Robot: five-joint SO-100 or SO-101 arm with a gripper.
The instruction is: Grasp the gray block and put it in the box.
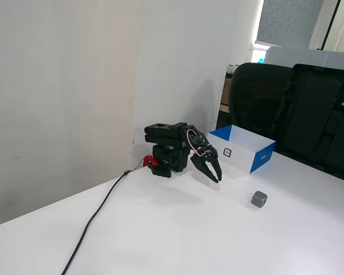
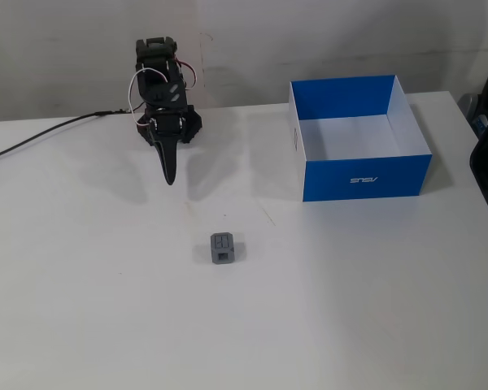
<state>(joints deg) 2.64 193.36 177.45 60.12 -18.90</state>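
Jaws of the gripper (image 1: pixel 216 176) sit together, or very nearly so, gripping nothing; in one fixed view they form a single dark point (image 2: pixel 170 177) aimed down at the table (image 2: pixel 81 309), and the other fixed view shows at most a sliver between the tips. Behind them the black arm (image 1: pixel 171 150) is folded low over its base, with pale wires looping at the wrist and a small red part (image 1: pixel 152 161) at its foot. A black cable (image 1: pixel 97 213) runs from that base across the table toward the near edge.

Taking the arm as the landmark: the gray block (image 2: pixel 224 249) rests alone on the table in front of the arm, apart from the jaw tips, with bare white surface between them. It stands flat, one recessed face up.

The box (image 2: pixel 366 176) lies well to the side of the arm, on the right in that same view, open top up and white inside, with nothing in it. Its blue end carries white lettering; its white long side shows a small square label (image 1: pixel 227 152). The block lies outside it, nearer the camera.
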